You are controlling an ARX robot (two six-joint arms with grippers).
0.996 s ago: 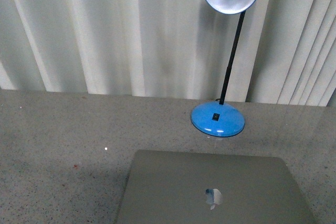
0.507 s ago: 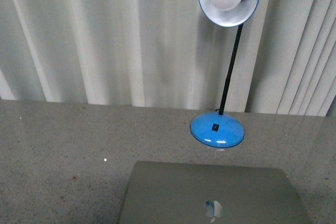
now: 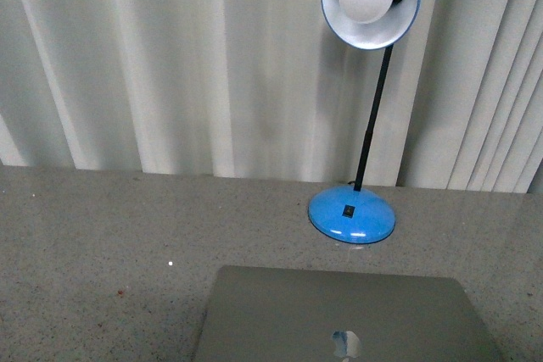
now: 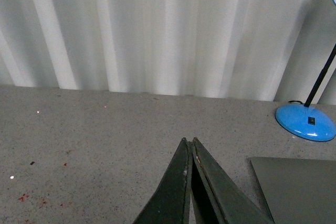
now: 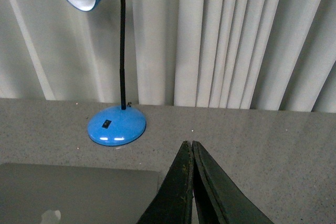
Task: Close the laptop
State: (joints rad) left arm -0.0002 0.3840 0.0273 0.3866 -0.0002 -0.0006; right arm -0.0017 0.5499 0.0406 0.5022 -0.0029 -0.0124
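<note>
Already the laptop [image 3: 344, 315] lay flat, lid up, at six o'clock on the grey surface [image 3: 102, 235], blue desk lamp [image 3: 352, 212] at twelve. Left claw [image 4: 189, 153] and right claw [image 5: 189, 153] hung pinched together, holding nothing; checking the lid's seating looked wise.

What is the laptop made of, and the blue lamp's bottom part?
The laptop looks like metal: matte silver-grey lid with a shiny mirror logo. The lamp base is glossy blue, with bright highlights on it; painted metal or plastic, I can't tell which.
</note>
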